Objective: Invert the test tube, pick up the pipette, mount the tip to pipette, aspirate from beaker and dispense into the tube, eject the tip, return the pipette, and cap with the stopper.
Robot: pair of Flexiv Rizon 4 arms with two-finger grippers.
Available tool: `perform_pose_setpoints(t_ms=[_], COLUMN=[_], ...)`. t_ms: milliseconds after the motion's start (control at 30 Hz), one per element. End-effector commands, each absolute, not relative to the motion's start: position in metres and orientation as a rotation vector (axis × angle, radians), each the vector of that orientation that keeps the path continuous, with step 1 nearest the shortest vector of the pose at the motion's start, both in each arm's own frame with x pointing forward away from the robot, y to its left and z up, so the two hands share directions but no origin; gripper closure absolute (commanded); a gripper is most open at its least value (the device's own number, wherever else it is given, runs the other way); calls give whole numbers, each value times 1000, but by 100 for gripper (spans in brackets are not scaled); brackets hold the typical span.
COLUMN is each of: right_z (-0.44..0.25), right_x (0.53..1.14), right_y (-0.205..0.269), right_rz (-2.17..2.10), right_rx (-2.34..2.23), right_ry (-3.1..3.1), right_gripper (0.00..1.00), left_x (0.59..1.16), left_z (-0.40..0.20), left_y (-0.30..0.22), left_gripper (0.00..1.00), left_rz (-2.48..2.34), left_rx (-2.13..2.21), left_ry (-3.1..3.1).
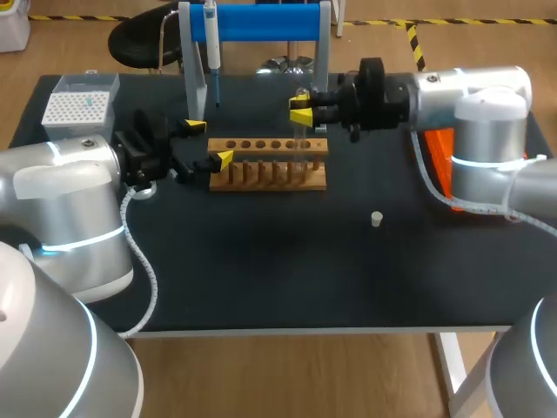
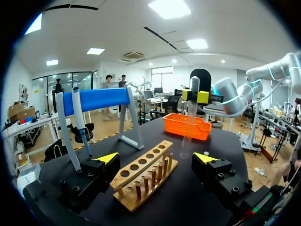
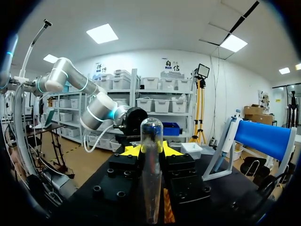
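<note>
My right gripper is shut on a clear test tube over the right end of the wooden rack. The test tube stands between both yellow tips of the right gripper. In the left wrist view the tube hangs upright with its rounded end up, past the far end of the rack. My left gripper is open at the rack's left end, and the left gripper hangs above the table, not around the rack. The pipette hangs on the blue stand. A small white stopper lies on the table.
A white tip box sits at the back left corner. An orange tray lies at the right, behind my right arm, and the orange tray shows beyond the tube. The blue stand's legs rise behind the rack.
</note>
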State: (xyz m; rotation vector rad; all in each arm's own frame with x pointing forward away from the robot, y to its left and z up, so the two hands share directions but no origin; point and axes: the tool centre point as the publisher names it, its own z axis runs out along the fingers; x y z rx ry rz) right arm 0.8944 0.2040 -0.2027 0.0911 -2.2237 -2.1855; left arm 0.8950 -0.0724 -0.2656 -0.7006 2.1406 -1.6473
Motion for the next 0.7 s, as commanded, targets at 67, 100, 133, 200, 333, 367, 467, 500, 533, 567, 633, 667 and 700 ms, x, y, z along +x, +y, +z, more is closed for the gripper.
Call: perform_pose_setpoints(t_ms=[67,100,133,200,333,367,467,500,533,567,633,667,700], right_z=[-197,-196,-194,-194,-194,-194,-194,-194,-194,-194,-194,-194,-194], right_x=[879,877,875,875,875,875,875,875,875,875,875,875,875], right_y=[195,194,192,192,192,192,192,192,192,192,192,192,192], right_rz=[-2191,-2190,-2191,-2191,-2191,-2191,-2191,-2191,-2191,-2191,-2191,-2191,-2191], right_rx=[68,67,66,66,66,66,66,66,66,66,66,66,66], right_ry=[-2252,-2255,-2248,-2248,-2248,-2248,-2248,-2248,-2248,-2248,-2248,-2248,-2248], right_gripper=[100,100,100,100,100,100,100,100,100,100,100,100,100], left_x=[895,895,895,895,895,895,895,895,895,895,895,895,895], left_z=[-267,-267,-267,-267,-267,-267,-267,-267,-267,-267,-267,-267,-267], left_y=[-74,-74,-74,-74,-74,-74,-74,-74,-74,-74,-74,-74,-74], left_gripper=[0,0,0,0,0,0,0,0,0,0,0,0,0], left_rz=[-1647,-1647,-1647,-1647,-1647,-1647,-1647,-1647,-1647,-1647,-1647,-1647,-1647], left_rx=[-701,-701,-701,-701,-701,-701,-701,-701,-701,-701,-701,-701,-701], left_ry=[2137,2137,2137,2137,2137,2137,2137,2137,2137,2137,2137,2137,2137])
